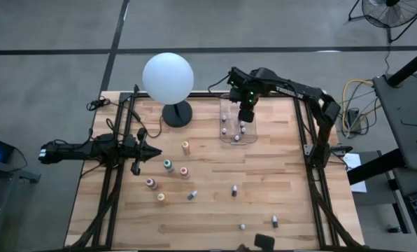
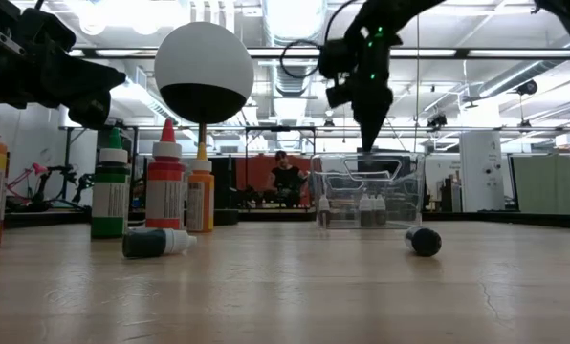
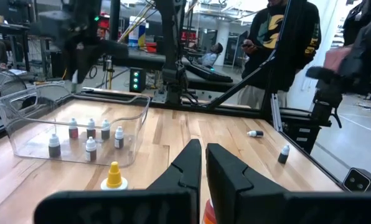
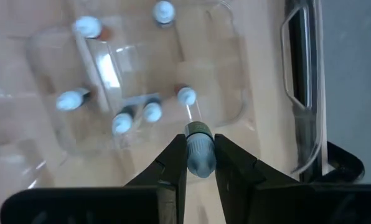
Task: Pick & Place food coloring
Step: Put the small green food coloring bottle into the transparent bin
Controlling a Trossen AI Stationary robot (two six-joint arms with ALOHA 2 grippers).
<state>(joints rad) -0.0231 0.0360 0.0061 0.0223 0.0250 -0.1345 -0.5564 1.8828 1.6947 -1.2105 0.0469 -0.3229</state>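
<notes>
risk first: right gripper [image 4: 201, 155] hangs above the clear bin [image 1: 226, 105] with its jaws pinched narrow on one small dark-and-white bottle [image 4: 200, 149], cap pointing up, away from the bin floor. several small bottles [image 4: 151, 112] already stand upright inside, some directly beneath it. if the bottle is let go from this height, my guess is it bounces or tips its neighbours; if the release drifts toward the near wall, it may strike the rim and roll out onto the table [image 1: 278, 203].

left gripper [image 3: 203, 163] waits raised over the table's left side, jaws shut on nothing, near the larger coloured bottles [image 1: 168, 166]. a careless sweep down from there could topple those upright ones.

remaining food coloring is scattered: coloured bottles left of centre, a few small dark ones [image 1: 234, 190] toward the front and right, well apart from the bin.

views differ. right wrist view alone shows the held bottle clearly between the fingers. high view gives the spread of loose bottles but hides the grip. low view shows the gripper's height over the bin and a teal bottle [image 2: 158, 243] lying on its side. left wrist view shows people standing behind the table, plus a yellow cap [image 3: 114, 177] just ahead of the idle fingers.
</notes>
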